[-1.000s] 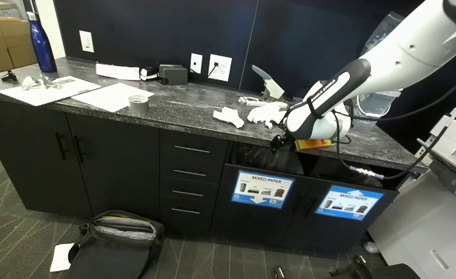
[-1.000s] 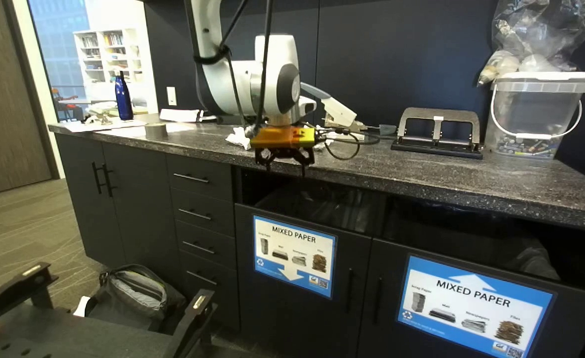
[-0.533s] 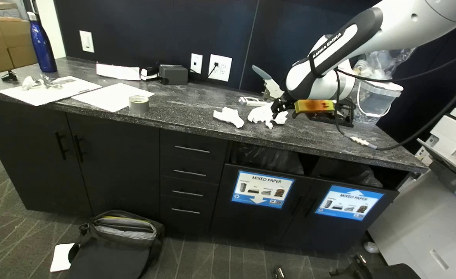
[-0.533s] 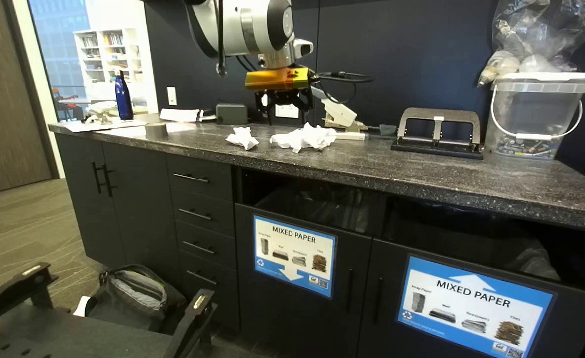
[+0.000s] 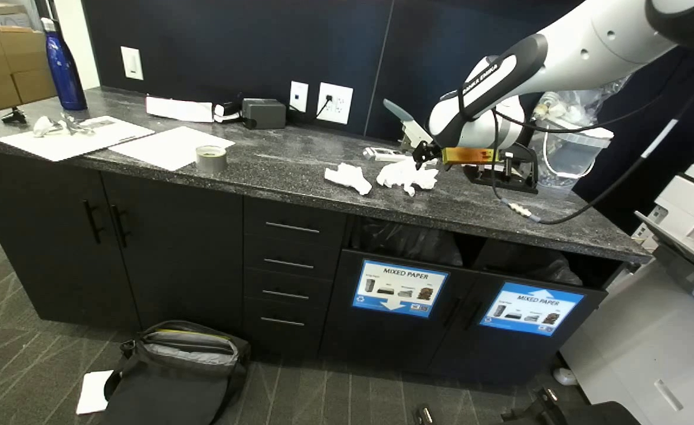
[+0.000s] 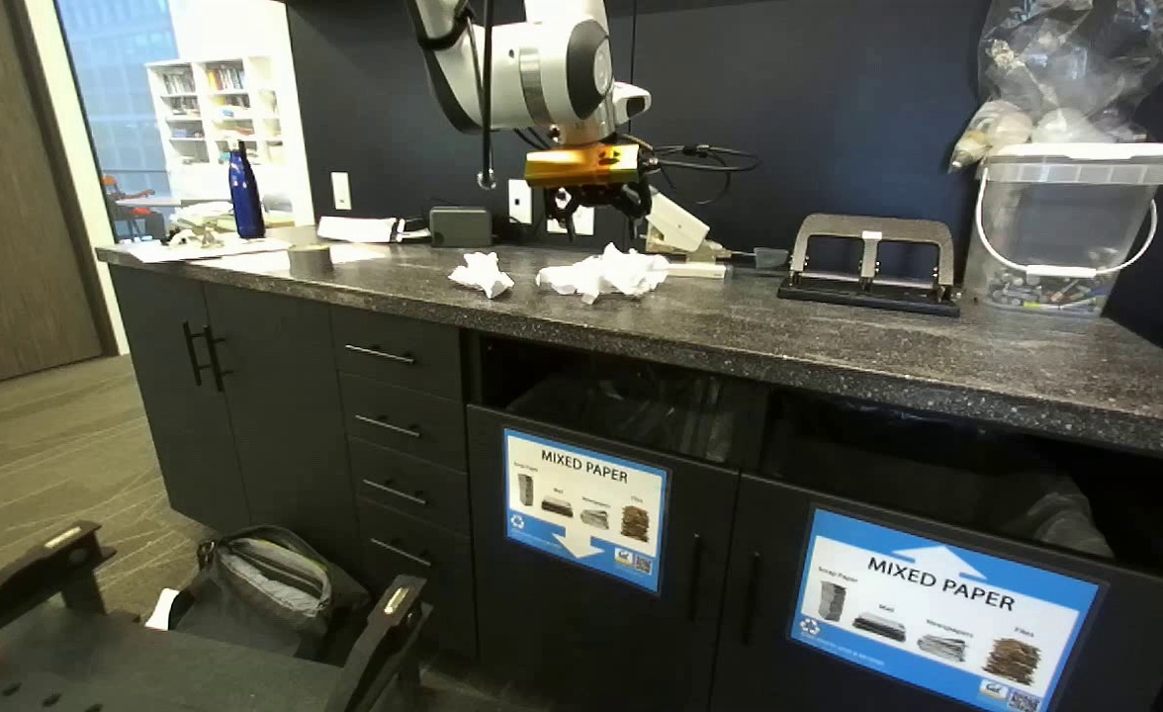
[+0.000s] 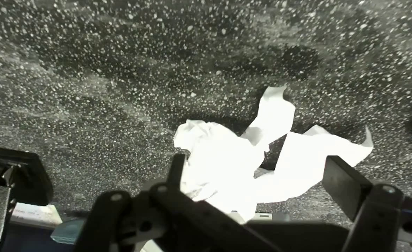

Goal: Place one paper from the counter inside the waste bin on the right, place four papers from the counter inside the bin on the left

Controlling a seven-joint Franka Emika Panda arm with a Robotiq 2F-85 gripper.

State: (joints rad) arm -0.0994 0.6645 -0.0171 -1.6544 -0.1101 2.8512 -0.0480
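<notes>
Speckled counter point(image 6: 839, 341) carries a small wad point(image 6: 483, 274) and, near it, a larger paper heap point(image 6: 604, 275); above this the end effector point(image 7: 255, 171) hangs spread, gripping nothing. Likely several pieces, the heap could shed one if pinched off-centre.

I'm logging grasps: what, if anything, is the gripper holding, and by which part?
Nothing is held; the open gripper hovers above crumpled paper lying on the counter.

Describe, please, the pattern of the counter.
The counter is dark, with pale specks and lighter cloudy streaks; it shows best in the wrist view.
</notes>
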